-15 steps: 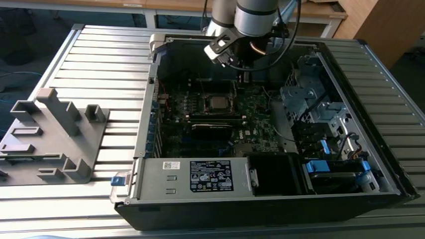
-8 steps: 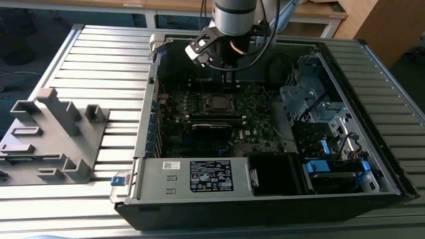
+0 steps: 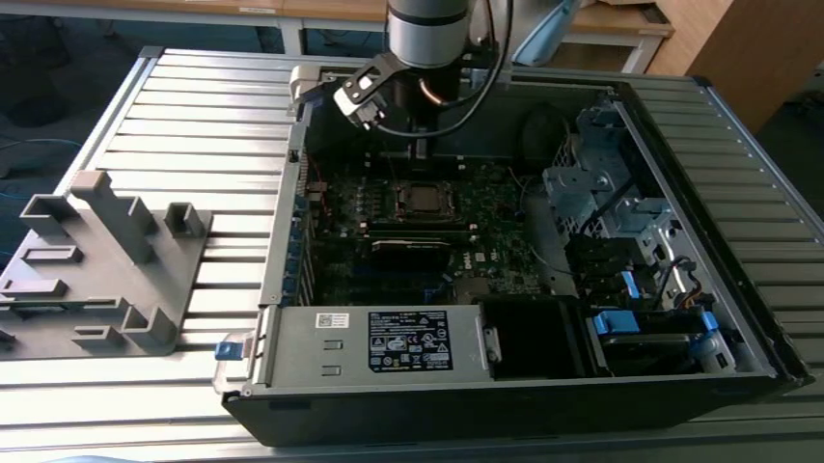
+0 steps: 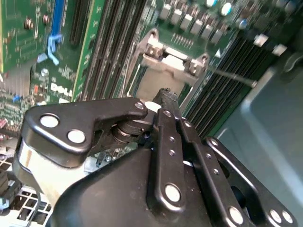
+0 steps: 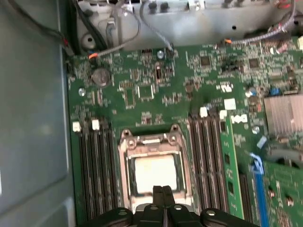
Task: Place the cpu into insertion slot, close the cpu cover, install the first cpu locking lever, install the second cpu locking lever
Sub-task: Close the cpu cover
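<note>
The cpu (image 5: 154, 171), with a pale silvery top, lies in the insertion slot on the green motherboard. The cpu cover (image 5: 150, 141) lies flat around it as a silvery frame. Its hinged end (image 4: 169, 60) shows ahead of the fingers in the second wrist view. The slot itself is hidden under the chip and the cover. A thin metal locking lever (image 4: 232, 76) runs out from the hinge corner. My gripper (image 5: 163, 189) is shut with nothing between its fingers. Its tip (image 4: 164, 94) hovers just over the cover's near edge. In the exterior view the gripper (image 3: 419, 147) hangs above the cpu (image 3: 423, 201).
Black memory slots (image 5: 208, 156) flank the socket on both sides. A green card with a blue latch (image 5: 258, 165) and a finned heatsink (image 5: 283, 116) stand nearby. The case holds a power supply (image 3: 386, 342) and drive bays (image 3: 618, 241). A grey fixture (image 3: 103, 260) sits on the slatted table.
</note>
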Available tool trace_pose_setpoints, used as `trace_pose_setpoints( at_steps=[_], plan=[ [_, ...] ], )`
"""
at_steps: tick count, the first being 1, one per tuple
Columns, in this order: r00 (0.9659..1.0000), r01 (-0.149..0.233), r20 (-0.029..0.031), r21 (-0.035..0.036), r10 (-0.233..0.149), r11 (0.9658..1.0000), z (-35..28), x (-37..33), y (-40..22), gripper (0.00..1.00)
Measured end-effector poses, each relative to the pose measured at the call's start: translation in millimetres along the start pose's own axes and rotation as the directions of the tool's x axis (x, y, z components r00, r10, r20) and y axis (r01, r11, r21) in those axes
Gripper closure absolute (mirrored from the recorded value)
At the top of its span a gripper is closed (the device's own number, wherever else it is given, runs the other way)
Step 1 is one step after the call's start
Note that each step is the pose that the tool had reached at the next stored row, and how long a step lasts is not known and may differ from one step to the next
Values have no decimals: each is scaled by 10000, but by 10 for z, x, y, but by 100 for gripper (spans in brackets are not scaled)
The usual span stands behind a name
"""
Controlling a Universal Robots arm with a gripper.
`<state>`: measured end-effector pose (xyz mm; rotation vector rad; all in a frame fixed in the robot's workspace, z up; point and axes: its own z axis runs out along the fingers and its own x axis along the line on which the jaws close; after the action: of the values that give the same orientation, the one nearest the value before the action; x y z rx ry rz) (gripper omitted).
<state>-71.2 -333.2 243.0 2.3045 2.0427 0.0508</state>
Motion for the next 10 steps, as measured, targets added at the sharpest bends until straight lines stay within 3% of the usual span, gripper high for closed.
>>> trace_pose_setpoints(
  at_steps=[10],
  plan=[
    [10000, -20, -19, -167, 20, 9999, -19, -40, -328, 89]
  ],
)
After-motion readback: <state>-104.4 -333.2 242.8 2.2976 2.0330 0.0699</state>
